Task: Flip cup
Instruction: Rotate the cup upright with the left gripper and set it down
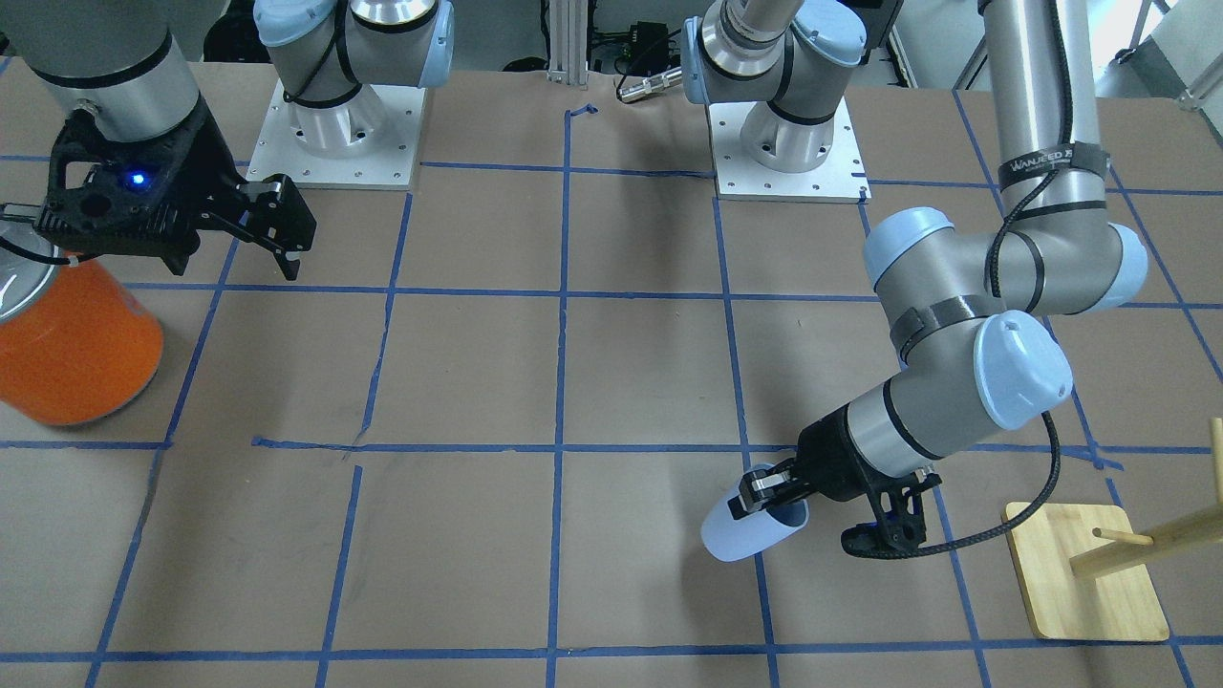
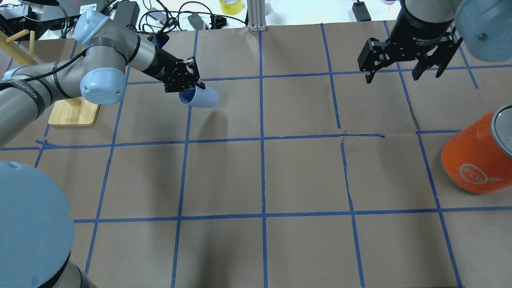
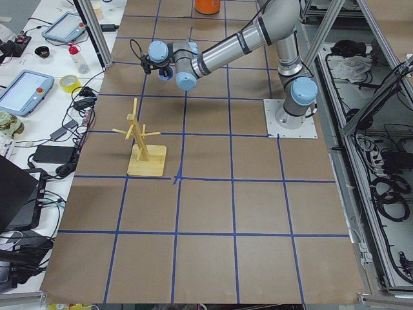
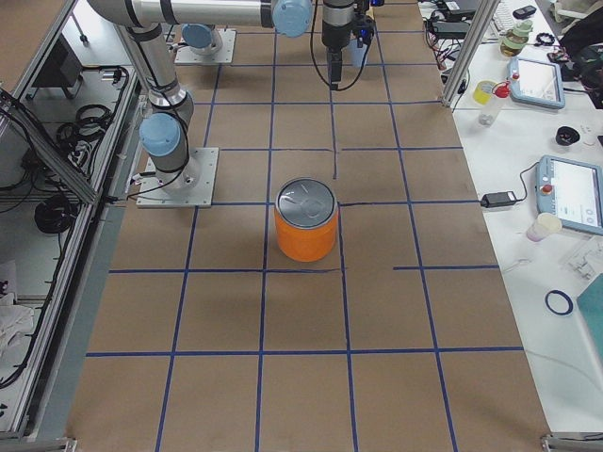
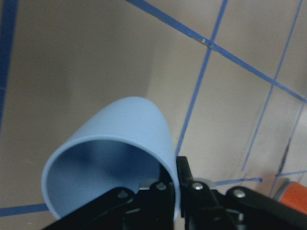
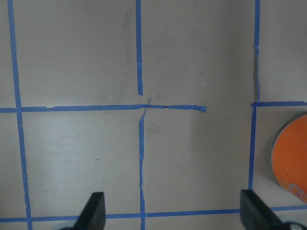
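The cup (image 2: 200, 97) is a small pale blue tumbler, held tilted on its side above the table. My left gripper (image 2: 191, 85) is shut on its rim, one finger inside and one outside. It also shows in the front view (image 1: 750, 524) with the gripper (image 1: 764, 485), and in the left wrist view (image 5: 120, 153) with its open mouth toward the camera. My right gripper (image 2: 394, 72) is open and empty, hanging above the table at the far right; its fingertips (image 6: 96, 211) show wide apart in the right wrist view.
A large orange can (image 2: 478, 160) with a silver top stands at the right side. A wooden peg stand (image 1: 1089, 573) on a bamboo base sits at the far left, behind my left arm. Blue tape lines grid the brown table.
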Available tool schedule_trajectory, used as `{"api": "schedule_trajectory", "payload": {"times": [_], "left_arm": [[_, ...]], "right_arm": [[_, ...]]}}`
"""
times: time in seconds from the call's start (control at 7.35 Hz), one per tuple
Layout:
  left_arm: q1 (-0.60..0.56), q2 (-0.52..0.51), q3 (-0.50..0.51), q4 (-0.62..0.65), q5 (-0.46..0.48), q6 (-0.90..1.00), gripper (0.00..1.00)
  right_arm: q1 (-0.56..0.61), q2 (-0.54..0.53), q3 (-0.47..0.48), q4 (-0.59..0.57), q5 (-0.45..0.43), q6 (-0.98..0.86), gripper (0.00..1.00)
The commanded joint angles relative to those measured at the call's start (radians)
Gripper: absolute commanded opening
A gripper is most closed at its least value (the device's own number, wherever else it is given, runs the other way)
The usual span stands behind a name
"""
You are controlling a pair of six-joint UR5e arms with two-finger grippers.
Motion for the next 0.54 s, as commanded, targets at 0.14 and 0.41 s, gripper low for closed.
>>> {"api": "schedule_trajectory", "payload": {"times": [0.14, 0.41], "left_arm": [[-0.001, -0.014, 0.141, -0.212, 0.404, 0.246, 0.00], [0.001, -0.045, 0.141, -0.200, 0.471, 0.328, 0.00]], "right_arm": [[0.002, 0.001, 0.004, 0.002, -0.002, 0.000, 1.00], [0.002, 0.001, 0.005, 0.002, -0.003, 0.000, 1.00]]}}
